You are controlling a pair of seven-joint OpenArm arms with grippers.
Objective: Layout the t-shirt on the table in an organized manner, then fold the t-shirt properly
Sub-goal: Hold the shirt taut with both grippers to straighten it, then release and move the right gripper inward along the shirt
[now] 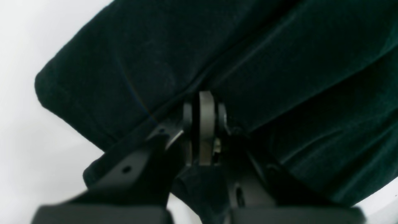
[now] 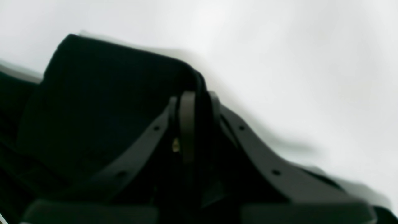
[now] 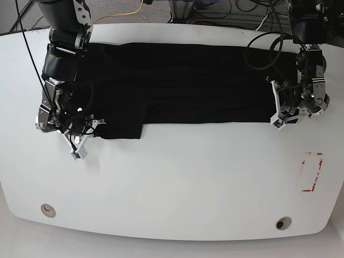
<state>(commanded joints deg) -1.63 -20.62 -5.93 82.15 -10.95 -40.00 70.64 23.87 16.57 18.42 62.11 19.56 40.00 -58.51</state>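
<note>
The black t-shirt (image 3: 183, 80) lies flattened in a wide band across the far half of the white table (image 3: 188, 183). My left gripper (image 3: 275, 113) is at the shirt's right end. In the left wrist view it (image 1: 205, 99) is shut on a fold of the t-shirt (image 1: 124, 62). My right gripper (image 3: 94, 128) is at the shirt's lower left corner. In the right wrist view it (image 2: 197, 93) is shut on the edge of the t-shirt (image 2: 93, 93), just above the table (image 2: 279, 46). No print shows.
A red rectangle marking (image 3: 312, 172) is on the table at the right. Two grommet holes (image 3: 47, 209) (image 3: 282, 222) sit near the front edge. Cables (image 3: 258, 21) hang behind the table's far edge.
</note>
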